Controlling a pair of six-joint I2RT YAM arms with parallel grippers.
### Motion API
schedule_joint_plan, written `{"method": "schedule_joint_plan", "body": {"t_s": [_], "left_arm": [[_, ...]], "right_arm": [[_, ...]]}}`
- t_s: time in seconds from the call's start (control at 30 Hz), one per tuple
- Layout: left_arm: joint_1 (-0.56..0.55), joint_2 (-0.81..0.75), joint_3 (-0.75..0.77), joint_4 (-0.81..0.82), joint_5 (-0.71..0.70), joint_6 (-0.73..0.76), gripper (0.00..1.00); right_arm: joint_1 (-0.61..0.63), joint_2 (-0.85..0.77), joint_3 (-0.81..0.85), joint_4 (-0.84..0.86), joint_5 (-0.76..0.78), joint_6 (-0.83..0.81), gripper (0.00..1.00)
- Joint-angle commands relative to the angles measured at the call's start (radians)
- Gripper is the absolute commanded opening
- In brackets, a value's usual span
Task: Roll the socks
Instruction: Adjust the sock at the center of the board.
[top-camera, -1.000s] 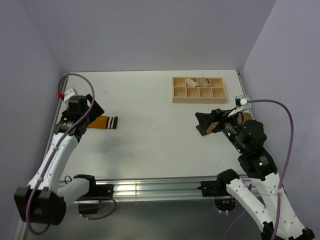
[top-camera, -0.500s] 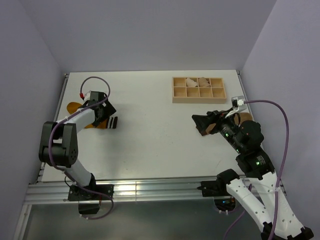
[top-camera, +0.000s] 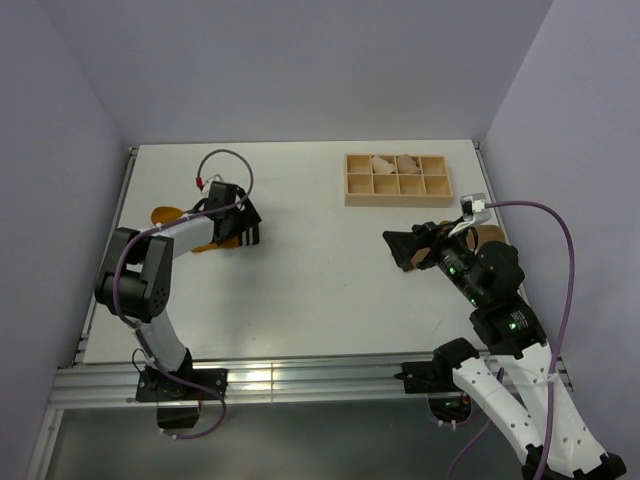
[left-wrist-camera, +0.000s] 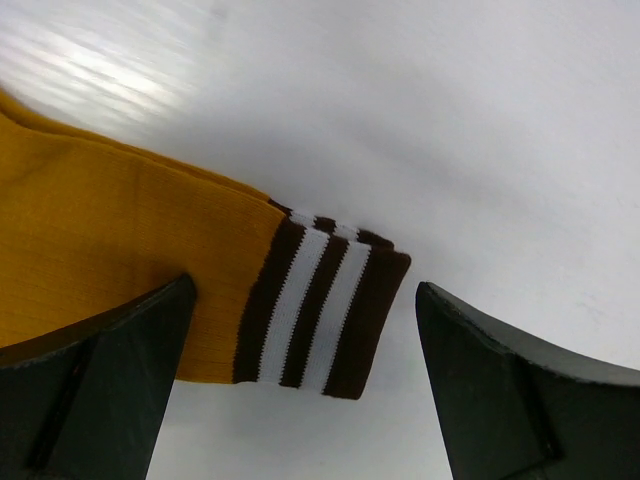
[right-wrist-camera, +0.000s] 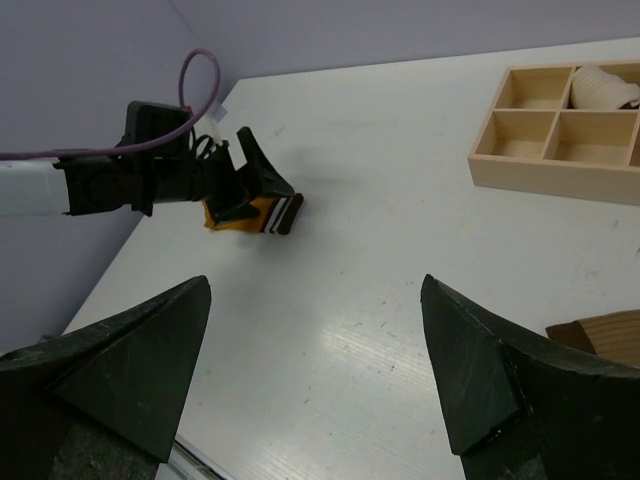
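The mustard-orange sock (left-wrist-camera: 120, 250) lies flat at the table's left, and its brown-and-white striped cuff (left-wrist-camera: 320, 310) lies between the fingers of my left gripper (left-wrist-camera: 305, 290). That gripper is open and low over the cuff, with a finger on either side and nothing gripped. From above, the left gripper (top-camera: 250, 226) covers the cuff end of that sock (top-camera: 165, 215). My right gripper (top-camera: 398, 248) hangs open at the right, over the tan-brown sock (top-camera: 410, 262). A corner of that sock (right-wrist-camera: 600, 335) shows in the right wrist view, beside the empty right gripper (right-wrist-camera: 315, 285).
A wooden compartment tray (top-camera: 398, 201) stands at the back right, with pale rolled bundles (top-camera: 383, 163) in its far cells. A purple cable loops above the left wrist. Purple walls close in the table on three sides.
My left arm has swung from the table's left edge to the right along the mustard sock, ending over its striped cuff. The right arm has barely shifted. Both grippers stay open.
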Motion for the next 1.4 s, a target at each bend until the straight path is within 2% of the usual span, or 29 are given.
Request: {"method": "schedule_joint_plan", "body": {"t_s": [0.0, 0.37, 0.53, 0.63, 0.7, 0.8, 0.87, 1.03, 1.13, 1.37], "left_arm": [[-0.077, 0.036, -0.005, 0.004, 0.099, 0.007, 1.0], [-0.344, 0.004, -0.082, -0.046, 0.129, 0.033, 0.99], [-0.471, -0.167, -0.146, -0.104, 0.08, 0.022, 0.99], [-0.496, -0.295, -0.139, -0.176, -0.007, -0.004, 1.0], [-0.496, -0.386, -0.126, -0.203, -0.108, -0.016, 1.0], [-0.482, -0.437, -0.074, -0.255, -0.223, -0.009, 0.99], [-0.44, -0.437, -0.042, -0.266, -0.242, -0.006, 0.99], [-0.242, -0.34, -0.014, -0.205, -0.201, -0.038, 0.98], [-0.17, -0.258, 0.01, -0.139, -0.191, -0.043, 0.97], [-0.126, -0.027, 0.113, -0.011, -0.132, 0.065, 0.98]], "right_arm": [[0.007, 0.004, -0.012, 0.051, -0.008, 0.01, 0.92], [0.007, 0.013, -0.018, 0.06, -0.016, 0.013, 0.92], [0.007, 0.027, -0.027, 0.079, -0.043, 0.016, 0.91], [0.005, 0.051, -0.029, 0.094, -0.078, 0.022, 0.9], [0.007, 0.068, -0.032, 0.103, -0.095, 0.022, 0.9], [0.008, 0.089, -0.044, 0.128, -0.126, 0.02, 0.89], [0.01, 0.103, -0.049, 0.138, -0.14, 0.017, 0.88], [0.045, 0.157, -0.056, 0.14, -0.145, -0.003, 0.83], [0.071, 0.178, -0.062, 0.135, -0.141, -0.015, 0.82], [0.1, 0.197, -0.085, 0.138, -0.132, -0.024, 0.81]]}}
